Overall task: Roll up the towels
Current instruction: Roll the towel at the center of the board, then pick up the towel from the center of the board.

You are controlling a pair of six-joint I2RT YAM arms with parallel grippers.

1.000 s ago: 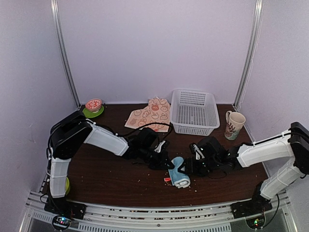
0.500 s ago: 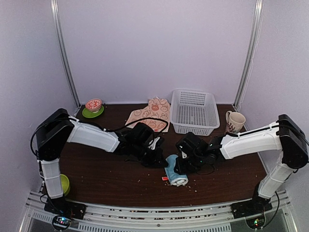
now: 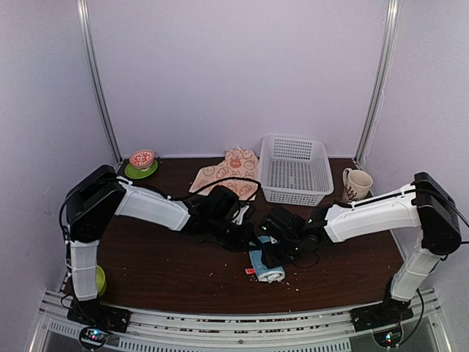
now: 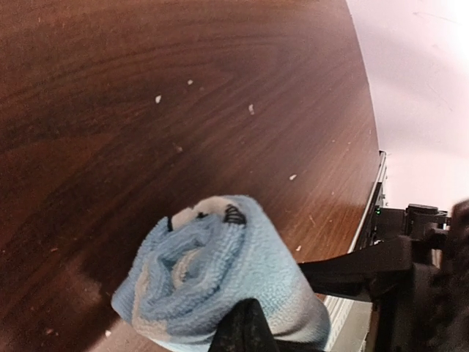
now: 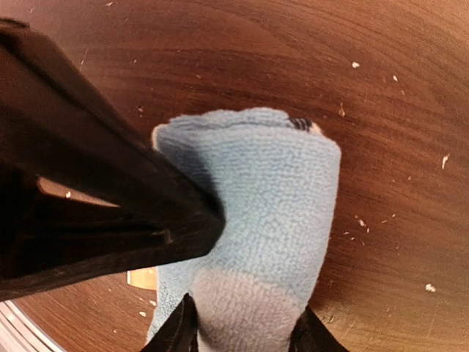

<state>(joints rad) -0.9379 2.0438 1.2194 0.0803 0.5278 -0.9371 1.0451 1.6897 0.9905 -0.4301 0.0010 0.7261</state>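
The light blue towel [image 3: 265, 265] lies rolled into a tight cylinder on the dark table, with its spiral end showing in the left wrist view [image 4: 212, 275]. My right gripper [image 3: 275, 244] straddles the roll, a fingertip on each side [image 5: 242, 334]. My left gripper [image 3: 248, 239] looks shut to a single black tip [image 4: 245, 326] that presses on the roll's side; it also shows in the right wrist view [image 5: 146, 213]. The cream towel with orange rabbit prints [image 3: 229, 174] lies flat at the back, apart from both grippers.
A white plastic basket [image 3: 295, 170] stands at the back right, next to a printed mug [image 3: 355, 188]. A small bowl on a green plate [image 3: 142, 163] sits at the back left. A small orange tag [image 3: 253, 271] lies by the roll. Crumbs dot the table.
My right arm has reached left and its gripper has come over the blue roll. The roll has tightened and shifted slightly left. The left gripper has risen slightly.
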